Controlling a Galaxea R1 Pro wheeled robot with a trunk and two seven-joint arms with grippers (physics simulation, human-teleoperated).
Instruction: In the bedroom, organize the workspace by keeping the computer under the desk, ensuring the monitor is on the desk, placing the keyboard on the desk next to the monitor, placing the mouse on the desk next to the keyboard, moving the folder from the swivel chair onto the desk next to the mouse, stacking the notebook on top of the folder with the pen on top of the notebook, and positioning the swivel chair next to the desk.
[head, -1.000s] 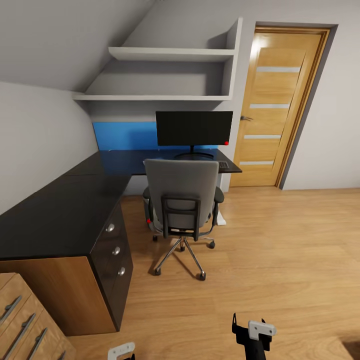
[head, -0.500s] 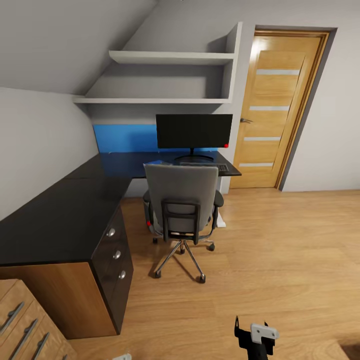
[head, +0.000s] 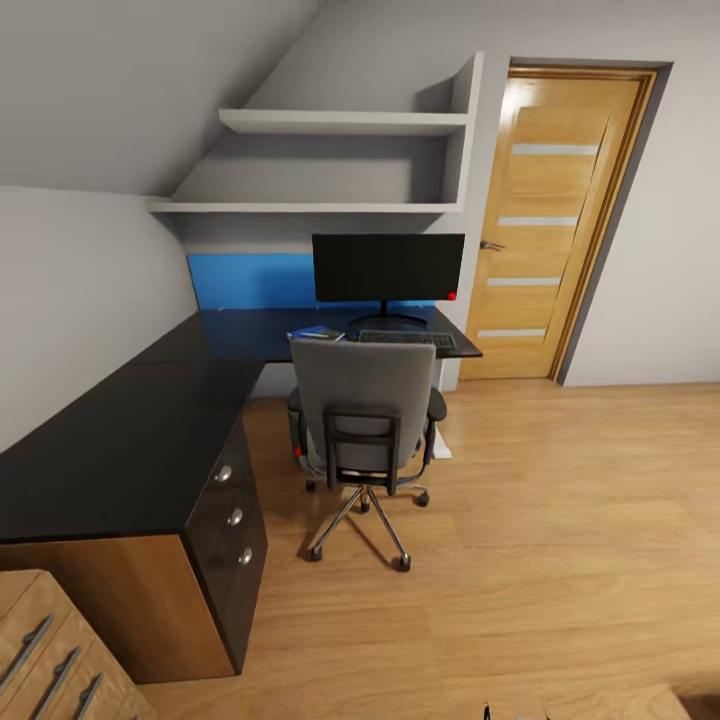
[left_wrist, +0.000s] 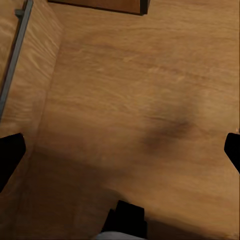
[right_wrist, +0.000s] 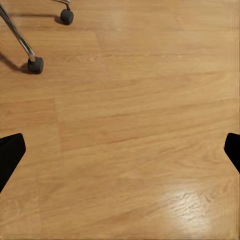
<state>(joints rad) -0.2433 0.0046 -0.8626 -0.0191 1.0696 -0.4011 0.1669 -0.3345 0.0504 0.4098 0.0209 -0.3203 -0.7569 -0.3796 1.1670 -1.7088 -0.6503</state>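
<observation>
Ahead, swivel chair (head: 365, 420) pulled up to the black bench (head: 130, 430), monitor (head: 388, 267) and keyboard (head: 407, 339) on top, left hand (left_wrist: 120, 150) and right hand (right_wrist: 120, 150) both wide apart, holding nothing, over the wood floor (head: 560, 520).

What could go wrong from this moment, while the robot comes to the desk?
1. The swivel chair stands between the robot and the monitor and keyboard; on casters, it may roll if bumped.
2. A blue flat item lies on the desk just behind the chair's back, so reaching over could knock it.
3. Both grippers, left gripper and right gripper, are open over the floor, holding nothing.
</observation>
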